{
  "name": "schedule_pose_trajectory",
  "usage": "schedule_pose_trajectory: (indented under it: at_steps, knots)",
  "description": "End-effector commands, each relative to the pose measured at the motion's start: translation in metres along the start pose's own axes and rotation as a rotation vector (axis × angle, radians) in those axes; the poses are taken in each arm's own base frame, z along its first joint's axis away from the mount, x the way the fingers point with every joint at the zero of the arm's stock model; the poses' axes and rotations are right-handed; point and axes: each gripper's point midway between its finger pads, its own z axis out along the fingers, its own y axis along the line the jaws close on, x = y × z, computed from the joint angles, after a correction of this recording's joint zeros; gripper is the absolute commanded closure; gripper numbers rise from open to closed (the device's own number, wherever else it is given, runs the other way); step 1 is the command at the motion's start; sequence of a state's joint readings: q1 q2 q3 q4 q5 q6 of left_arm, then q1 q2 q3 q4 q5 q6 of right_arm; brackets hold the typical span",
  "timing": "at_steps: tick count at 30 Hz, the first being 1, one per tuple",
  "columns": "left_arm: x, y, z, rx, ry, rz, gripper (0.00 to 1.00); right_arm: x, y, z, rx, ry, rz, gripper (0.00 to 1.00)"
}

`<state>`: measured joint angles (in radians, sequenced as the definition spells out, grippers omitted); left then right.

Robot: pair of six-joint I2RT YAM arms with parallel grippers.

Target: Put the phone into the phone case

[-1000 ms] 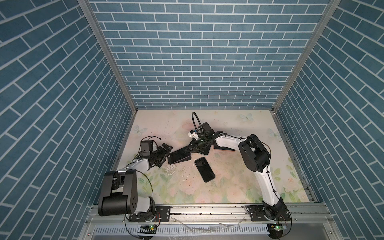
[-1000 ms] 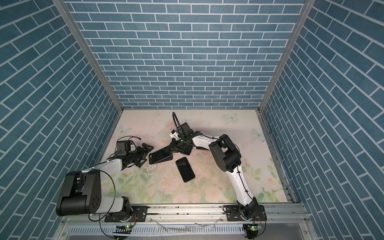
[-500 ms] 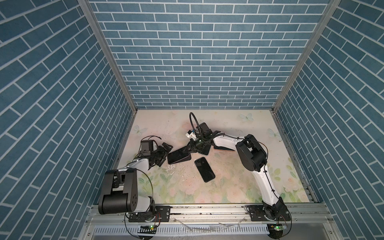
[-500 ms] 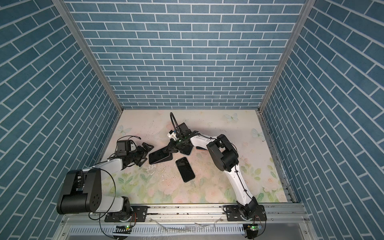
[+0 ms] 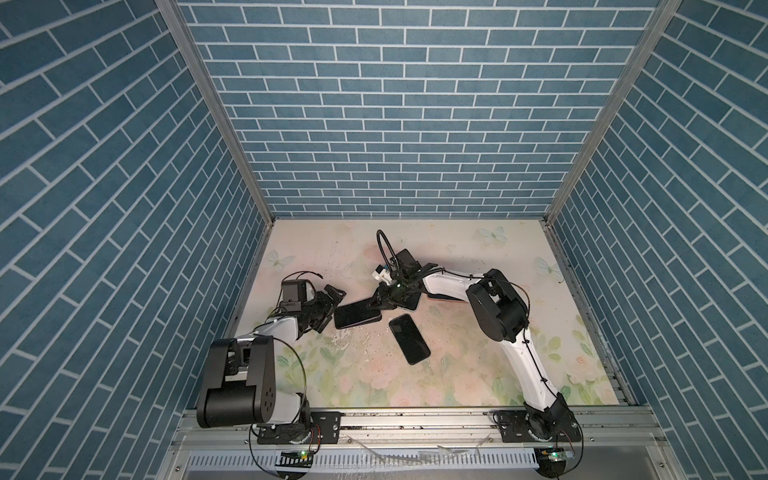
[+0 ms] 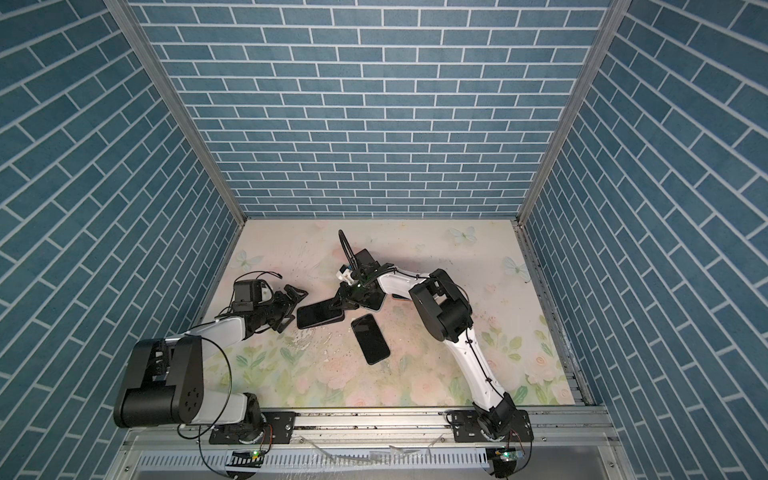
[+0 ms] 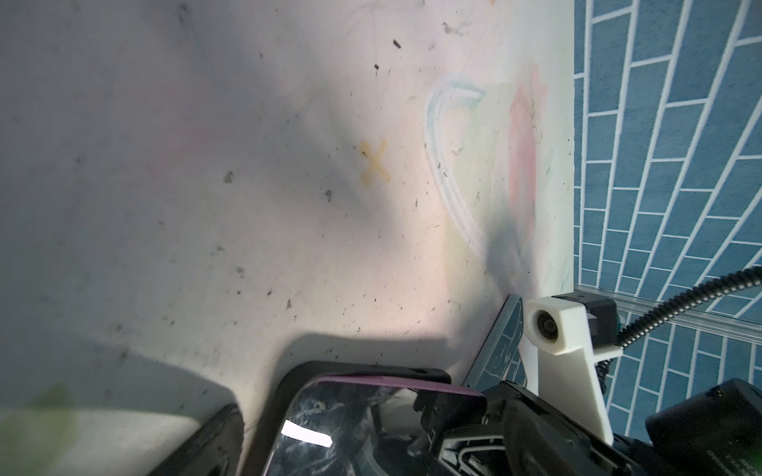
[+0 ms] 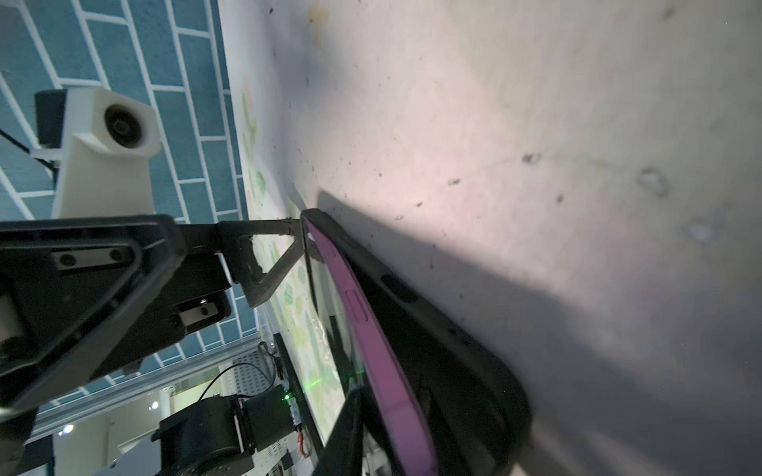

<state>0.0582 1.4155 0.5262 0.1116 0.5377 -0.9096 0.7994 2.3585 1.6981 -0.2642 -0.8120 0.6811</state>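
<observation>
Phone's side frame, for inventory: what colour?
Purple; the phone shows it best in the right wrist view.

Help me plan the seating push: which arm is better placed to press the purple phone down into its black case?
Right, probably. The right gripper sits over the phone, whose purple edge rides above the case; the left gripper, jaws open, stands beside its other end, better for bracing.

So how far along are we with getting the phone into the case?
Done: the purple-edged phone lies over the black case. In hand: one long edge rides above the case wall, so it is not seated; the right gripper is at one end, the open left gripper at the other. Left: press the phone down flush.
</observation>
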Motion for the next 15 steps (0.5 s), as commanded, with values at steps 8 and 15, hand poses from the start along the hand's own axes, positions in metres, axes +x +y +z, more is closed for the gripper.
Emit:
schedule_pose_trajectory:
  at_steps: [8,15]
  knots:
    - [0.007,0.010,-0.003,-0.036,0.006,-0.015,0.01,0.023,-0.069,0.004,0.348,0.016,0.038,0.61]
    - [0.007,0.007,-0.008,-0.025,-0.011,-0.021,0.00,0.012,-0.052,-0.020,0.419,-0.007,-0.043,0.48]
